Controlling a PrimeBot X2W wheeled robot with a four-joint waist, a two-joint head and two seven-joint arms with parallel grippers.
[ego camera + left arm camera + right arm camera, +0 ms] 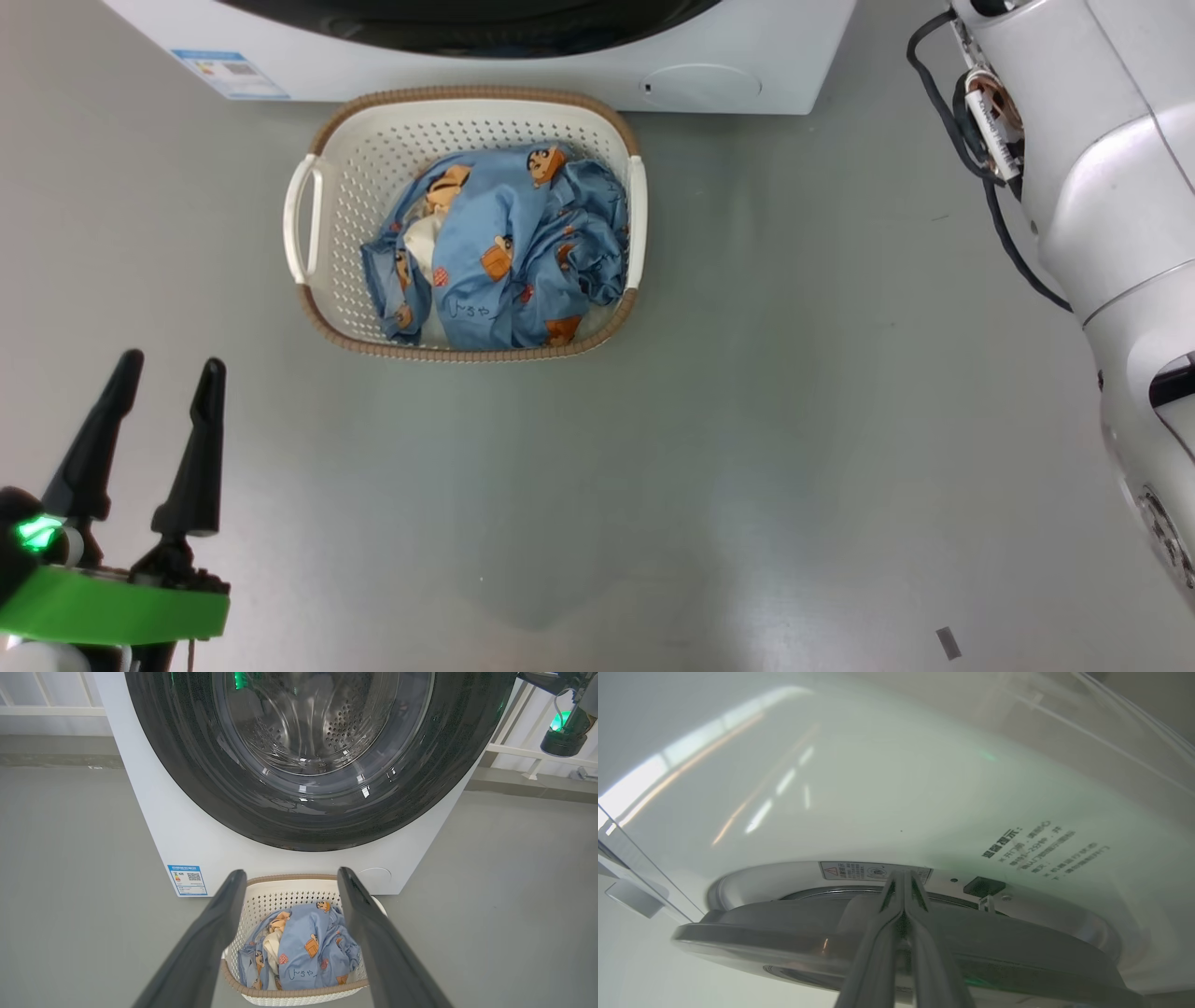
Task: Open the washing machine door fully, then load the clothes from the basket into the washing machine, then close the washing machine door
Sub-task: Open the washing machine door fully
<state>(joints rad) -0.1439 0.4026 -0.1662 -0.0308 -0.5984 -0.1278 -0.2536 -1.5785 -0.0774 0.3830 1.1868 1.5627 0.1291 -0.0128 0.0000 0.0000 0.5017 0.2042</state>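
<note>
The washing machine (467, 70) stands white at the top of the head view, its door (467, 23) a black strip. In the left wrist view the glossy door (303, 816) covers the drum. The basket (364, 168) sits on the floor just before the machine, holding the light-blue clothes (509, 243). My left gripper (172, 362) is open and empty, low left of the basket, its fingers framing the basket (280, 896) and clothes (308, 947). My right gripper (903, 873) is shut, its tips at the gap between the door's grey rim (1017, 947) and the machine's front (878, 788).
My pale right arm (1111, 187) rises along the right edge, its wrist with a green light (563, 742) beside the door's upper right. A blue label (231, 75) marks the machine's lower left. White railing (56, 709) runs behind. Grey floor spreads around the basket.
</note>
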